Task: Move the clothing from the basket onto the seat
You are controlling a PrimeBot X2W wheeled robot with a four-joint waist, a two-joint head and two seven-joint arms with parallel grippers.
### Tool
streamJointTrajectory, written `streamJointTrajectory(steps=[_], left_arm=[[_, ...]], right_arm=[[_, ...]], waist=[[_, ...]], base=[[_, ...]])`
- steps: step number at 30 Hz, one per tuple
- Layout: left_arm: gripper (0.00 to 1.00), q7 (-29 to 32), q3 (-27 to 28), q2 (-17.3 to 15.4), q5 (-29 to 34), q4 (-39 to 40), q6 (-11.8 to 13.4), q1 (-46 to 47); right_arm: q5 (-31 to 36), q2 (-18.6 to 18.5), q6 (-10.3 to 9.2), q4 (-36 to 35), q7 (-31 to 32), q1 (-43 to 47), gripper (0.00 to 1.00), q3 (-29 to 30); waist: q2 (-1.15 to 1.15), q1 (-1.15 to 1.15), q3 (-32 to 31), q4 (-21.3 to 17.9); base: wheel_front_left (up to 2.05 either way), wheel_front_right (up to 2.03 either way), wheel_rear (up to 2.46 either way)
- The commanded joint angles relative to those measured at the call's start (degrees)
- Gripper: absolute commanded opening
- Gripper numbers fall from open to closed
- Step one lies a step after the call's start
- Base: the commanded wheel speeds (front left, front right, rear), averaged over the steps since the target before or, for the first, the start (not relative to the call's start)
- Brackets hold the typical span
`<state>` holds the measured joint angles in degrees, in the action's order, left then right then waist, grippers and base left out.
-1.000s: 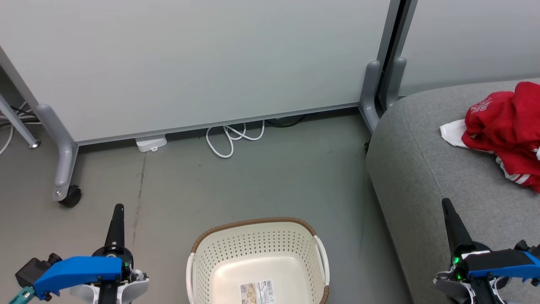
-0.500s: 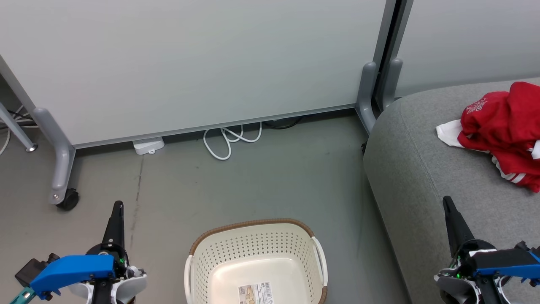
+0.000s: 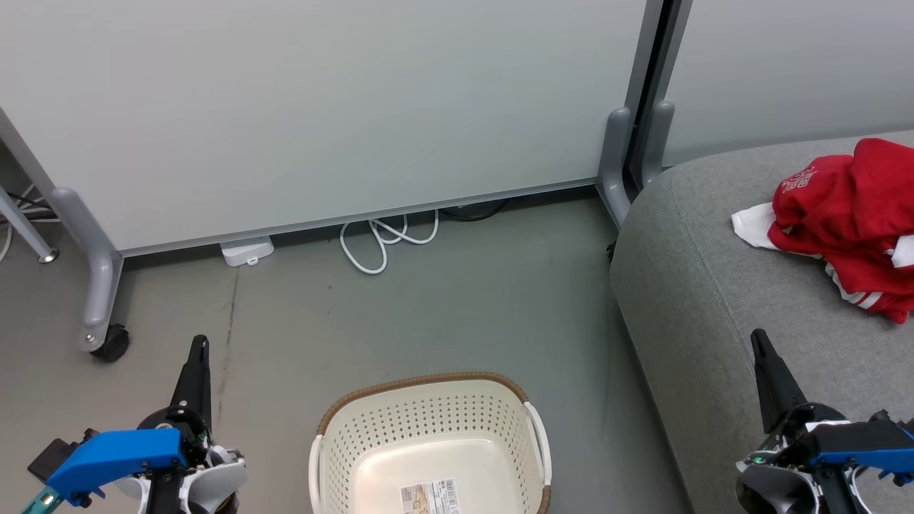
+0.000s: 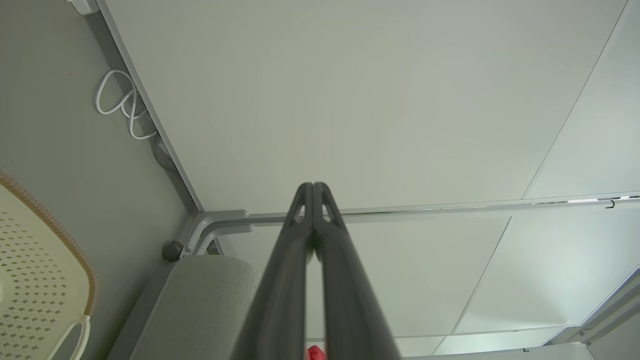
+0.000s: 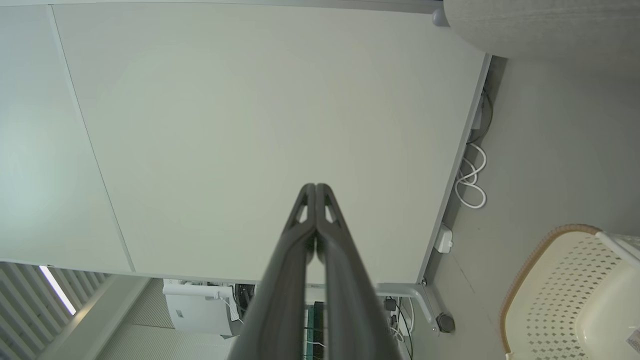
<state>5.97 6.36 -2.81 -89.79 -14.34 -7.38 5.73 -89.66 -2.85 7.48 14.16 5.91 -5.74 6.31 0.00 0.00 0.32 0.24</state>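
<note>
Clothing (image 3: 842, 207) heaped on the seat (image 3: 714, 285); basket (image 3: 428, 417) on the floor (image 3: 464, 307) beside it. Left gripper (image 3: 200, 343) and right gripper (image 3: 757, 335) — the 2 clenched tip to tip — grasp nothing.

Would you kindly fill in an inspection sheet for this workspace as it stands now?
Surface: grey floor, faint dark scuffs.
Job's things: bright red clothing with white stripes heaped on the grey fabric seat; cream perforated plastic basket with brown rim on the floor, no clothing inside, a label on its bottom.
Clutter: white adapter box by the panel's foot.
Grippers: left gripper and right gripper shut, holding nothing.
Cables: white cable looped under the panel.
Surroundings: pale partition panels on grey castor legs.
</note>
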Motion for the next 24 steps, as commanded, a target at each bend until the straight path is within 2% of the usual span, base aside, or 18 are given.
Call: streamJointTrajectory(steps=[1, 5, 24], left_arm=[[0.00, 0.42, 0.21, -0.13, -1.19, 0.38, -0.19, 0.79], [0.00, 0.77, 0.31, -0.13, -2.77, 0.41, -0.20, 0.86], [0.00, 0.79, 0.29, -0.13, -2.69, 0.40, -0.20, 0.76]], right_arm=[[-1.44, -0.04, 0.02, -0.21, 0.46, -0.78, 0.00, 0.22], [-2.93, -0.04, 0.02, -0.21, 0.84, -0.83, 0.00, 0.33], [-2.83, -0.04, 0.02, -0.20, 0.86, -0.83, 0.00, 0.31]], waist=[[0.00, 0.00, -0.04, -0.07], [0.00, 0.00, -0.14, -0.22], [0.00, 0.00, -0.15, -0.24]], base=[[0.00, 0.00, 0.00], [0.00, 0.00, 0.00], [0.00, 0.00, 0.00]])
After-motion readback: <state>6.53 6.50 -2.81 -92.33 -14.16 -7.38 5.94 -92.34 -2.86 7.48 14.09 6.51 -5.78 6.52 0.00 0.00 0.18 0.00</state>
